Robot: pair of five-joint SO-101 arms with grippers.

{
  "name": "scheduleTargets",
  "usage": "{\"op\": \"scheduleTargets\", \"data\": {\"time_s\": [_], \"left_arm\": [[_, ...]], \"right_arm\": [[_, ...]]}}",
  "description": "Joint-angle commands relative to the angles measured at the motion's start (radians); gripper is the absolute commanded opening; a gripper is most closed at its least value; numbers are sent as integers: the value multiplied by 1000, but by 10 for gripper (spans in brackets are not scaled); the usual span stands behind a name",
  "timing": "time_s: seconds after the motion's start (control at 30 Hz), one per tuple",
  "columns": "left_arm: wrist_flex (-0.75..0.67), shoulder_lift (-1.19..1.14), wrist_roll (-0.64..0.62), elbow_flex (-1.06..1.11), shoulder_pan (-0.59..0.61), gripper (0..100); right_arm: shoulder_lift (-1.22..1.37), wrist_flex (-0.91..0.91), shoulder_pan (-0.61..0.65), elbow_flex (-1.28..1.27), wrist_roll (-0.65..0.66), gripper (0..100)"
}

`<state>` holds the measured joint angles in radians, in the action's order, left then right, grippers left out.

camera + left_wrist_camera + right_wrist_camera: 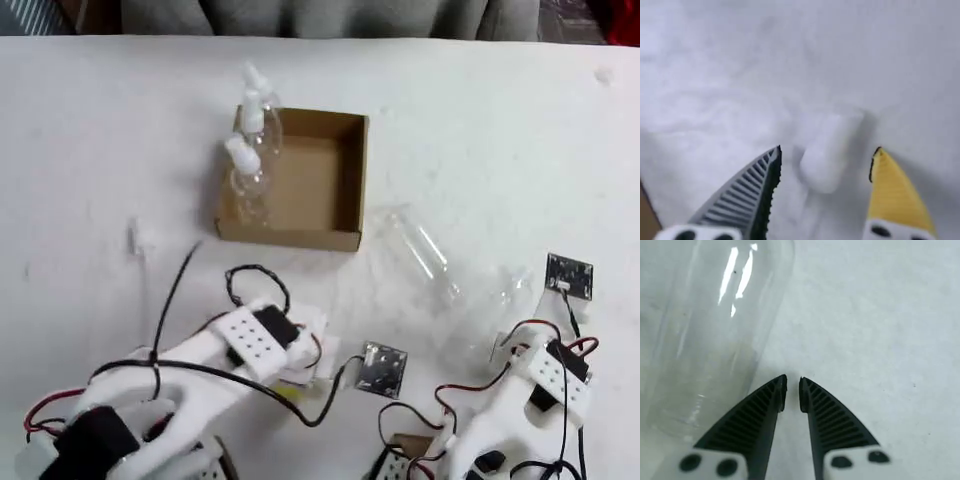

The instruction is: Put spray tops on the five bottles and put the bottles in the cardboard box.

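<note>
We are finding the left hand [827, 149] spread wide, straddling a white spray top [830, 140] lying on the worktop [500, 120]. The right hand [792, 382] is pressed almost together and empty. It is sitting beside an uncapped bottle [715, 330] at four o'clock from the cardboard box [315, 195]. Three capped bottles [250, 140] are standing at the box's ten o'clock side. We judge the step in hand to be top pickup. The next move calls for closing squarely on the top.

White arms [205, 352], black and red cables [172, 288], ribbed black jaws (one yellow)

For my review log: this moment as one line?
left gripper open astride spray top | right gripper shut beside bottle | three capped bottles in box
</note>
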<state>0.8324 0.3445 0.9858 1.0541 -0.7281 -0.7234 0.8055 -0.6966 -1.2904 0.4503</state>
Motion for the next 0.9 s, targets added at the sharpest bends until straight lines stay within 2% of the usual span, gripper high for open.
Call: {"op": "scheduleTargets", "data": {"time_s": [0.0, 0.17, 0.2, 0.43, 0.6, 0.67, 0.87], "left_arm": [[25, -15, 14, -49, 8, 220], [25, -21, 21, -49, -27, 25], [29, -21, 21, -48, -31, 15], [43, -15, 14, -48, -28, 41], [146, -13, 11, -72, -33, 41], [203, -13, -52, -123, -22, 25], [361, -13, -377, -299, 102, 20]], "right_arm": [[2, -2, -2, 46, 17, 18], [2, -2, -2, 46, 17, 18], [2, -4, -1, 46, 17, 18], [2, -7, -1, 44, 17, 19], [2, -10, -1, 44, 17, 21], [2, -10, 8, 44, 14, 21], [2, -8, 19, 44, 9, 20]]}}
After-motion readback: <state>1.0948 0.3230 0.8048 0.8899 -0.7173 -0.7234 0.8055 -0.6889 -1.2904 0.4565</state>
